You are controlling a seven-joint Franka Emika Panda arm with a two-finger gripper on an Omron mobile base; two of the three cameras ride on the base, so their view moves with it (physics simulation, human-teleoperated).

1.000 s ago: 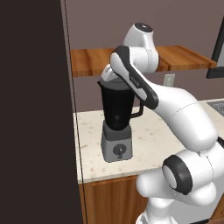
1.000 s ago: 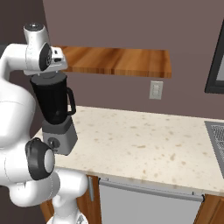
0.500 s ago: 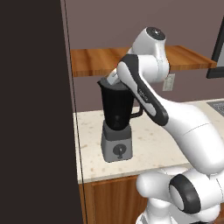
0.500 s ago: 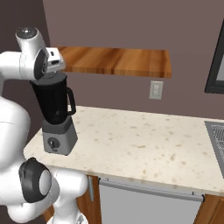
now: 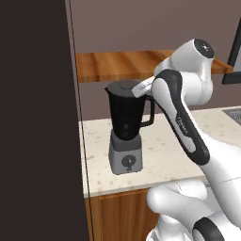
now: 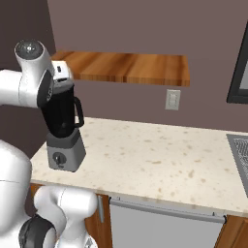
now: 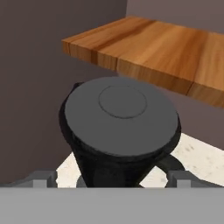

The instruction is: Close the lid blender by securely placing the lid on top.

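Above the counter point(image 6: 160, 155), the white arm bends toward the blender point(image 5: 126, 129), with the gripper point(image 5: 142, 87) just beside the jar's rim. The lid point(image 7: 120, 113) sits flat on the jar. A wooden shelf point(image 6: 131, 68) hangs close behind; open counter stretches to the right. The fingertips point(image 7: 43, 178) stand wide apart, holding nothing.

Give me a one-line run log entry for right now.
lid: seated on blender jar | gripper: open, empty, apart from lid | blender: on counter, under wooden shelf
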